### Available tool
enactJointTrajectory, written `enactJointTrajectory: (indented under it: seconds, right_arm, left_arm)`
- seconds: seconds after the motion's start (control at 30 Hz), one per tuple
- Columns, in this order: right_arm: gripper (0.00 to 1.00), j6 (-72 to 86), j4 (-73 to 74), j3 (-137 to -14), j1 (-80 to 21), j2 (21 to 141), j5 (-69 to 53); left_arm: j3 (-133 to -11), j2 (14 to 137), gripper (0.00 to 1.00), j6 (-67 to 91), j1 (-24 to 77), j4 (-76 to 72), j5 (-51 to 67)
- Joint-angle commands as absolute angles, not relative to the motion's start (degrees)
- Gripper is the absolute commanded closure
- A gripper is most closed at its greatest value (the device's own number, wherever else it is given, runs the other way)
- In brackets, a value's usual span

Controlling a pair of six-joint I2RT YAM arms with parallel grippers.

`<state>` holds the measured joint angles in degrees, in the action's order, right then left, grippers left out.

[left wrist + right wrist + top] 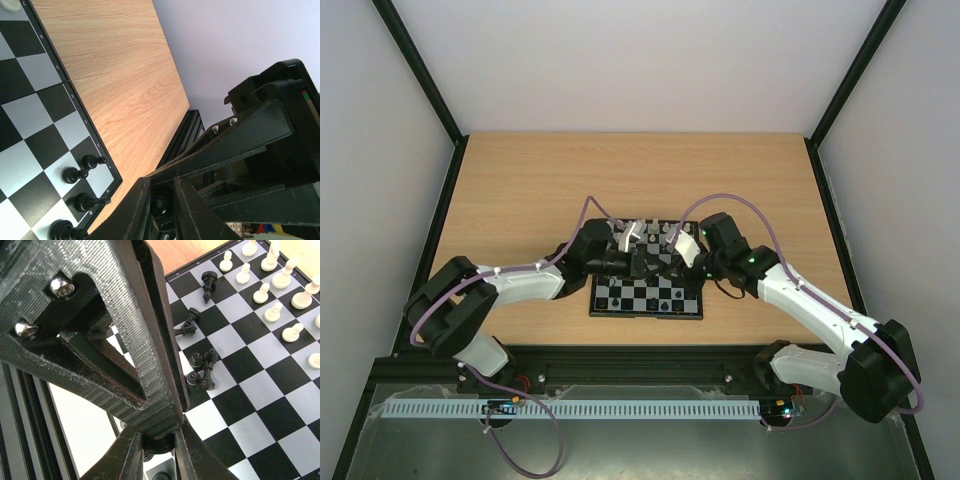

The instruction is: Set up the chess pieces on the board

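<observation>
The board (645, 314) lies mid-table. Both grippers meet above its middle. My left gripper (638, 262) is shut on the round head of a black chess piece (159, 206), seen between its fingers (135, 210) in the left wrist view. My right gripper (665, 262) grips the same black piece (159, 444) by its base. White pieces (272, 312) stand in rows along the far side of the board (260, 390). Several black pieces (202, 371) lie toppled mid-board. A few black pieces (82, 172) stand near the board's edge (75, 100).
The wooden table (520, 190) surrounds the board. A black rail (640, 360) runs along the near edge by the arm bases. The left gripper's finger (140, 340) fills much of the right wrist view, and the right gripper's body (250, 145) fills the left wrist view.
</observation>
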<state>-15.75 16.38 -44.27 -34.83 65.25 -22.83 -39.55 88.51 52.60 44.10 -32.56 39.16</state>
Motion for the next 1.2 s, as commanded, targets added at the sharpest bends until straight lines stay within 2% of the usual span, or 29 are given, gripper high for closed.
enactJointTrajectory:
  seconds: [0.0,0.13,0.33,0.4,0.53,0.73,0.87,1.17]
  right_arm:
    - [0.85,-11.5,11.1,-43.9,-34.6,65.5,-20.8]
    - [0.83,-11.0,11.5,-44.2,-34.6,65.6,-20.0]
    - [0.53,-12.2,12.6,-42.8,-32.3,60.8,-20.0]
    - [0.47,-11.9,12.9,-42.8,-30.2,59.4,-20.9]
    - [0.44,-11.6,12.3,-42.8,-29.1,59.1,-18.6]
    - [0.44,-10.7,9.8,-42.0,-28.5,59.8,-10.0]
    - [0.44,-10.8,9.9,-42.0,-28.4,60.4,-10.5]
    - [0.44,-11.8,10.8,-41.9,-28.4,61.9,-12.7]
  left_arm:
    - [-40.1,89.1,0.86,55.6,46.8,-37.8,39.7]
    - [-41.3,88.7,0.91,53.4,47.3,-33.9,36.9]
    - [-43.1,82.9,0.93,41.7,47.2,-18.1,25.1]
    - [-43.2,79.6,0.93,36.9,47.8,-10.9,17.8]
    - [-42.2,73.3,0.93,27.9,53.4,-3.0,-4.5]
    - [-37.1,70.3,0.93,25.0,61.0,-2.2,-19.7]
    - [-37.2,72.1,0.93,25.6,62.7,1.4,-24.0]
    - [-39.5,77.9,0.93,26.6,62.2,7.1,-23.7]
